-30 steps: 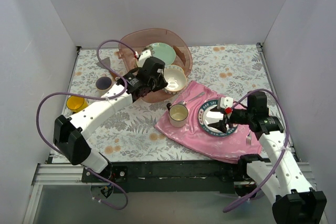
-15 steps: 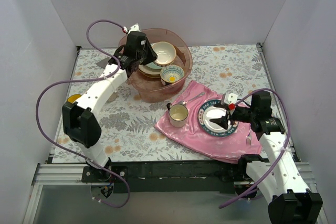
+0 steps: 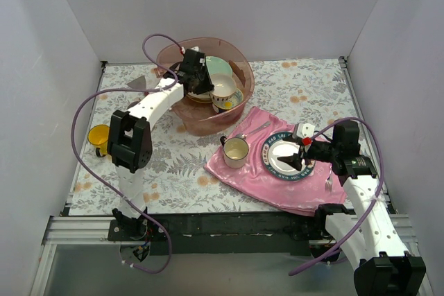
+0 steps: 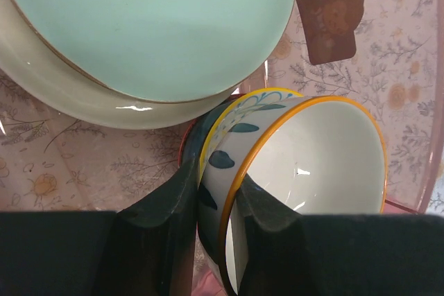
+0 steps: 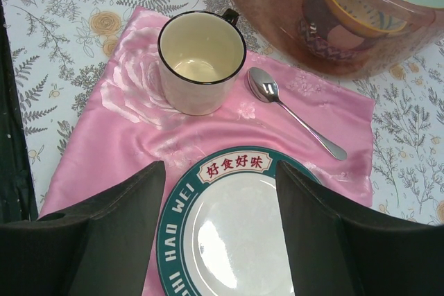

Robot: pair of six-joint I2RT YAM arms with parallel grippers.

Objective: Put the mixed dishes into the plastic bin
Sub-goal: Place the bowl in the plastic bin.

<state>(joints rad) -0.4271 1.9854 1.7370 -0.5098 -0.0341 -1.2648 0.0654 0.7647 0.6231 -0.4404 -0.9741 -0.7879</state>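
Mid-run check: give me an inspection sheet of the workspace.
Surface: floral table cover, pink cloth at right.
Job's things: mint-green plate on cream plate in the plastic bin; patterned bowl held inside it; yellow mug outside, left.
Clutter: lettered plate, cream cup, spoon on the cloth; fork at its right edge.
Claws: left claw shut on the bowl's wall; right claw open above the lettered plate.
Cables: purple cables loop off both arms.
Surroundings: white walls.

I see the pinkish bin [image 3: 202, 125] upper centre: mint-green plate [image 3: 220, 68] atop cream plate [image 4: 62, 95] inside, patterned bowl [image 4: 305, 164] tilted beside them; yellow mug [image 3: 101, 134] left.
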